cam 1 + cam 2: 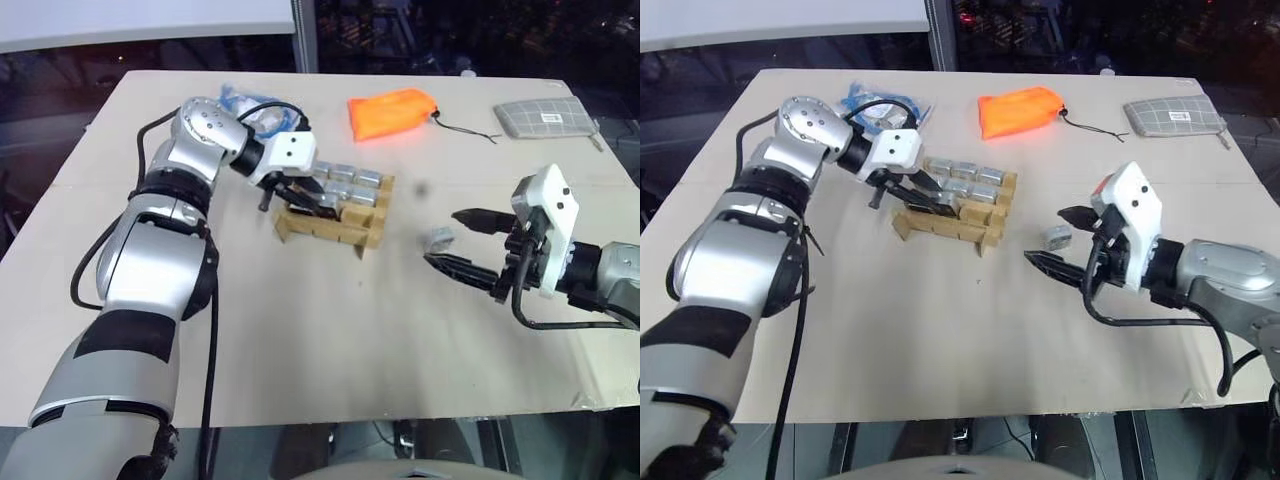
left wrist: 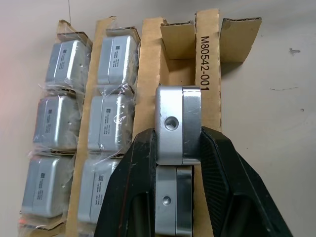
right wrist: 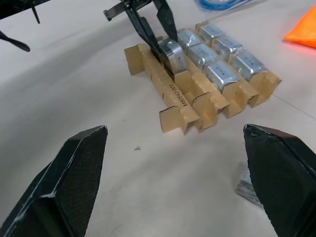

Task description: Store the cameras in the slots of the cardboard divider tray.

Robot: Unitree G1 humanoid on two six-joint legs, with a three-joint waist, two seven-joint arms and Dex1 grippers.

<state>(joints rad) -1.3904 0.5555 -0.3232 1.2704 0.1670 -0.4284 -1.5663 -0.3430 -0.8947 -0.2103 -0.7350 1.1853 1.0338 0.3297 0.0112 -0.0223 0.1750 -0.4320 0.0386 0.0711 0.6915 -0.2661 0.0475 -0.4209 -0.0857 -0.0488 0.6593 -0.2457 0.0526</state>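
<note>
Right now left tool (image 2: 177, 148) grips a camera (image 2: 177, 123) over the near row of the cardboard divider tray (image 1: 335, 228), mid-counter (image 1: 300, 350); right tool (image 1: 462, 240) gapes wide, w/ loose camera (image 1: 439, 237) just beside it

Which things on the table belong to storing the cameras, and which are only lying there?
Job: cardboard divider tray; stored cameras; camera in left gripper; loose camera by open right gripper.
Lying about: orange pouch; grey checked pouch; blue packet.
</note>
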